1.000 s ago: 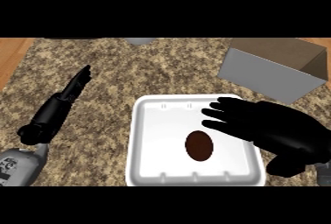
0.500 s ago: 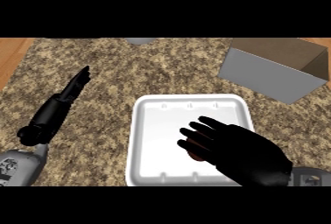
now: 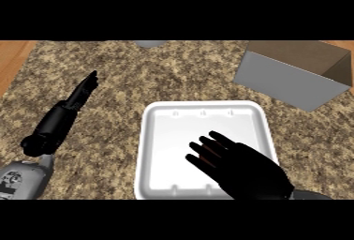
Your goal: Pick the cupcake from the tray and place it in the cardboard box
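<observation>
my right hand lies over the lower right part of the white tray, palm down, coming in from the lower edge of the view; fingers spread and pointing up and to the left, only slightly bent, not clenched; a thin brown sliver shows between the fingers near their tips, which may be the cupcake, but the hand covers that spot and i cannot tell whether the fingers touch it or wrap it; no cupcake visible anywhere else on the tray; the rest of the tray floor is bare white, with small notches along its top and bottom rims.

my left hand is well to the left of the tray, over the speckled granite tabletop; fingers straight and together, pointing up and slightly right; released, holding nothing; the grey left forearm enters at the lower left corner.

cardboard box stands at the upper right, apart from the tray, open at the top, grey outer wall facing me, brown inner wall visible; i see nothing in it; a small grey object is cut off at the top edge of the view, kind not discernible.
</observation>
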Robot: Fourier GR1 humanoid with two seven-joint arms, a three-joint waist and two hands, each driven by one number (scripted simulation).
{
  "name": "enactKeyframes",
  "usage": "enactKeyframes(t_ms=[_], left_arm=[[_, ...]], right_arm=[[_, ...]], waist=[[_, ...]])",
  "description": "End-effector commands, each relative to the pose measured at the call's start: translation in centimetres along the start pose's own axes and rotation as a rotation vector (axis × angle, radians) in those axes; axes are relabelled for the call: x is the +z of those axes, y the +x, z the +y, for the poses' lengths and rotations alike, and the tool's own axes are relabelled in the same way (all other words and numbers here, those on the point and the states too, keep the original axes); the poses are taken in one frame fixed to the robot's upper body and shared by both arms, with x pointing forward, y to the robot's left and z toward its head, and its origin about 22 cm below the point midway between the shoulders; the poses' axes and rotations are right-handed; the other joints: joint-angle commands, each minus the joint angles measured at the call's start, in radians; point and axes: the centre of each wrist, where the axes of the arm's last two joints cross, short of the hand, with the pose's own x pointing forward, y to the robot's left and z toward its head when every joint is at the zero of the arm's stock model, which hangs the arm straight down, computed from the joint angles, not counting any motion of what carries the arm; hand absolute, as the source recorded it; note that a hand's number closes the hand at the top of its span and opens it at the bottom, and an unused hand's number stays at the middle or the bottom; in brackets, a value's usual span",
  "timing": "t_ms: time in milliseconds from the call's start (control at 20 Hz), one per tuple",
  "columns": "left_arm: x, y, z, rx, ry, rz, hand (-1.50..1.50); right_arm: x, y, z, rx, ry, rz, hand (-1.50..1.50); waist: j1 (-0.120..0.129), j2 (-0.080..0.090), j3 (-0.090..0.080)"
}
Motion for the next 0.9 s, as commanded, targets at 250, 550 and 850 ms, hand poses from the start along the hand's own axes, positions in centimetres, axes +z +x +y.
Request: enactKeyframes(t_ms=[250,550,850], left_arm=[[0.5,0.4,-1.9,-0.01,-0.005,0.008,0.0],[-0.9,-0.7,-0.6,-0.002,0.004,0.007,0.0],[0.9,-0.5,0.0,-0.011,-0.012,0.002,0.0]], right_arm=[[-2.4,-0.8,0.8,0.021,-0.015,0.038,-1.5],[-4.2,0.7,2.6,0.079,0.017,0.079,-1.5],[-4.6,-0.9,4.1,0.055,0.007,0.079,-1.5]], waist=[[0.003,0.001,0.0],[-0.002,0.001,0.0],[0.001,0.001,0.0]])
